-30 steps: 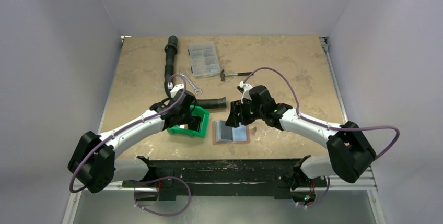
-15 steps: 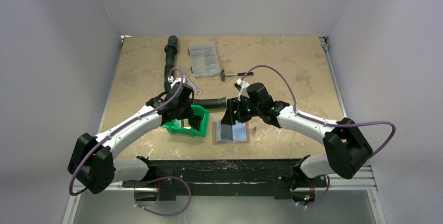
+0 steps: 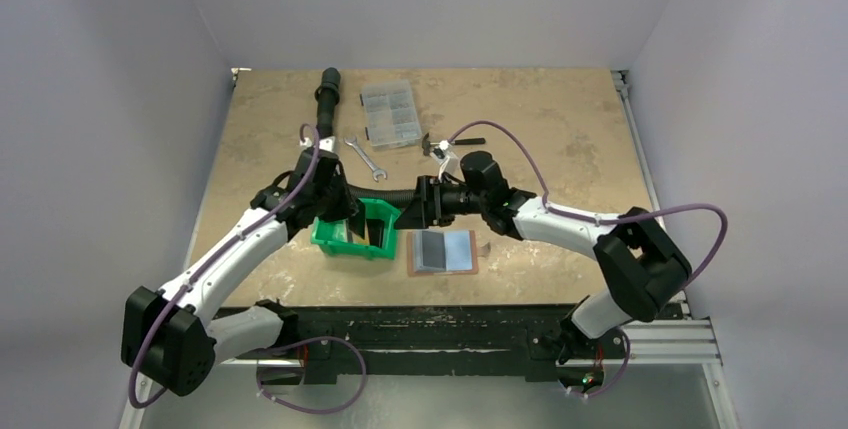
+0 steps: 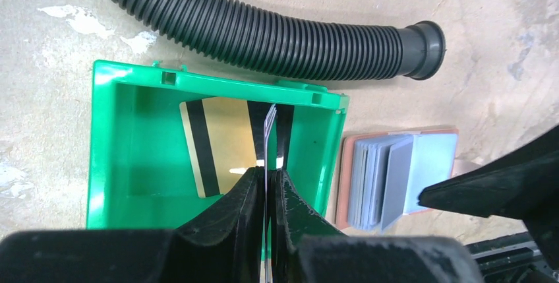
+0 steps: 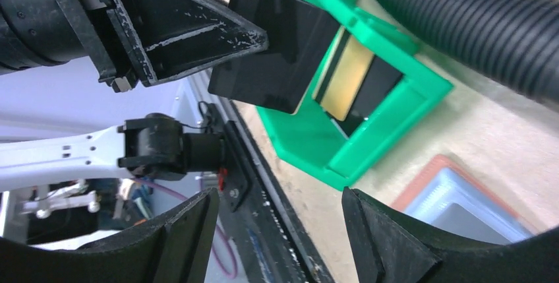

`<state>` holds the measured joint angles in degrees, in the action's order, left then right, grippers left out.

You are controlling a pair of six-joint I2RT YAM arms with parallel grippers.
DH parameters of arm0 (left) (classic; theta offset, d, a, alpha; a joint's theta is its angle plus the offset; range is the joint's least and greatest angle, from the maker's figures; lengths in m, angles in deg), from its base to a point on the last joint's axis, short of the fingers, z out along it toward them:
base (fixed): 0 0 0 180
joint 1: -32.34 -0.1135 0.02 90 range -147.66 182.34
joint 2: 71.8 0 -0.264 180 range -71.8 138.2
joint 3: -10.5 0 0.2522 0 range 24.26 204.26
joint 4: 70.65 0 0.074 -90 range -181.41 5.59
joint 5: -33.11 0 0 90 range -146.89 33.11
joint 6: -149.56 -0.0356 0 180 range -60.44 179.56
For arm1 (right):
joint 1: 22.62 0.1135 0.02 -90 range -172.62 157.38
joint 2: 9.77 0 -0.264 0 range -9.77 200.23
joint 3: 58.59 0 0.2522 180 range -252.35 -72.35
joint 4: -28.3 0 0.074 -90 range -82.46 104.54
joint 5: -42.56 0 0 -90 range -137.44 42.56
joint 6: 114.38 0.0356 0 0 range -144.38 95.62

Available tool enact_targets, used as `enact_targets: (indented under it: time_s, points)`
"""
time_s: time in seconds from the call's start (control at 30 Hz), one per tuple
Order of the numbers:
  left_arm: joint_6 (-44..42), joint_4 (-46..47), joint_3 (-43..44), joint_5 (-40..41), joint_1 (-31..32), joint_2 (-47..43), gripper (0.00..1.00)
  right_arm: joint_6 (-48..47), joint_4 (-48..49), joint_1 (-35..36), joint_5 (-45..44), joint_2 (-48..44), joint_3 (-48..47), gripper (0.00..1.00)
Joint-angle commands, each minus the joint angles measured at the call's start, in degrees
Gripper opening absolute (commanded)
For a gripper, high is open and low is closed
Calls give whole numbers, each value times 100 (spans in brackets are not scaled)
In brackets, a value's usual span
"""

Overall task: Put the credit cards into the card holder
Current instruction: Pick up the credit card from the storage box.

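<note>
Now the left gripper (image 4: pixel 267 189) clamps tight on a black card (image 5: pixel 273 45) over the green bin (image 4: pixel 112 138), a gold card (image 4: pixel 227 141) lying inside; the right gripper (image 5: pixel 279 198) gapes wide and empty just beside it; the card holder (image 3: pixel 443 251) lies open flat on the table (image 3: pixel 560 129), right of the bin

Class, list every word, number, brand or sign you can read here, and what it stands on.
No text can be read.
The gold card in the green bin shows a black stripe but no lettering; the black card in the left gripper and the card holder look blank.
</note>
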<state>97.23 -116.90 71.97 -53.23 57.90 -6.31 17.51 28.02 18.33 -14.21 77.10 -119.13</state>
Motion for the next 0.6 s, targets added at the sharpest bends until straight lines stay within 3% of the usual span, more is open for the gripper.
enact_targets:
  time_s: [0.0, 0.43, 0.57]
  points:
    - [-307, 171, 235, -413, -234, -300, 0, 761, 1073, 124, 450, 223, -287, 77]
    - [-495, 321, 372, -2017, -1097, -785, 0, 2505, 3755, 247, 889, 1121, -9, 77]
    - [-434, 504, 404, -2591, -1281, -881, 0, 2970, 4407, 271, 951, 1398, -40, 69]
